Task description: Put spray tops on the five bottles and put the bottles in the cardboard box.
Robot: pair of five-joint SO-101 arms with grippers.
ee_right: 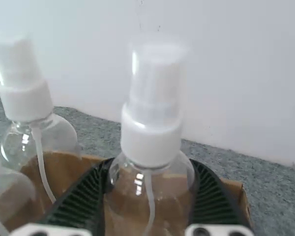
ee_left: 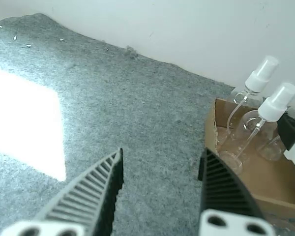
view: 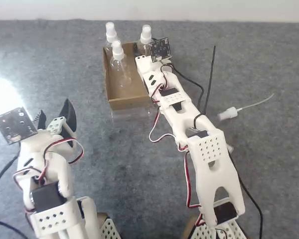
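Note:
The cardboard box [view: 120, 98] stands at the back of the table. Two clear bottles with white spray tops [view: 111, 33] [view: 118, 56] stand upright in its far left part. My right gripper [ee_right: 150, 173] is over the box's far right corner, shut on a third bottle [ee_right: 150, 147] with its spray top on, a finger on each side of the body. That held bottle [view: 146, 36] stands upright. My left gripper [ee_left: 162, 155] is open with nothing between its fingers, high over the mat to the front left of the box [ee_left: 265, 182]. A loose spray top [view: 228, 114] with its thin tube lies on the mat to the right.
A grey felt mat [view: 114, 159] covers the table up to the white wall behind the box. A clear shape, perhaps a bottle on its side [view: 132, 113], lies against the box's front wall. A black cable [view: 211, 74] rises beside the right arm.

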